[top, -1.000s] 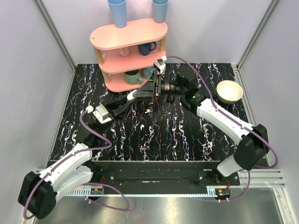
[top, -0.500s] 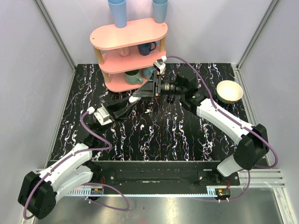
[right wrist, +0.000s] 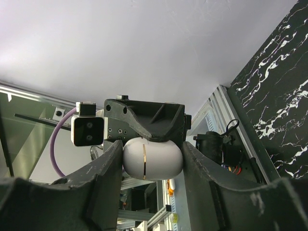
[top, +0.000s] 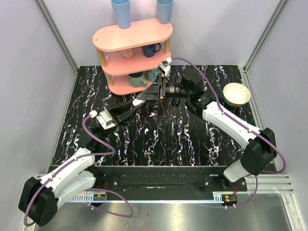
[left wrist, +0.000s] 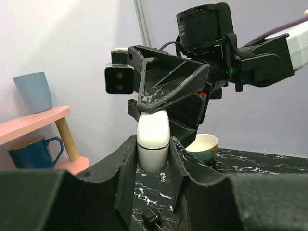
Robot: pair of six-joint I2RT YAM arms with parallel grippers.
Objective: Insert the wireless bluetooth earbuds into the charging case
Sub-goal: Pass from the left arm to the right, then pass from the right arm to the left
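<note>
**Supervisor:** State of the hands?

**Operator:** My left hand point(left wrist: 152, 150) is clamped on the lower body of the charging case point(left wrist: 153, 127), one finger on each flank, and holds it upright and clear of the worktop point(top: 159, 139). My right hand point(right wrist: 151, 161) is closed on the same case from the opposite end. The right wrist view shows the case seated between both of its fingers.

**Supervisor:** What has changed?

**Operator:** Over the last second my left arm has eased inward and carried the case fully into the right hand's grip. Over the last half second I see no further movement, so I judge the two-handed hold to be settled.

**Supervisor:** What does that mean for the task?

**Operator:** The case is braced at both ends, which suits lifting the lid. The seam line reads as a thin closed line, so I judge that step not yet done.

**Supervisor:** And the earbuds?

**Operator:** I cannot find them in any view. A small dark object point(left wrist: 150, 217) lies on the worktop below the case, and I cannot identify it.
</note>
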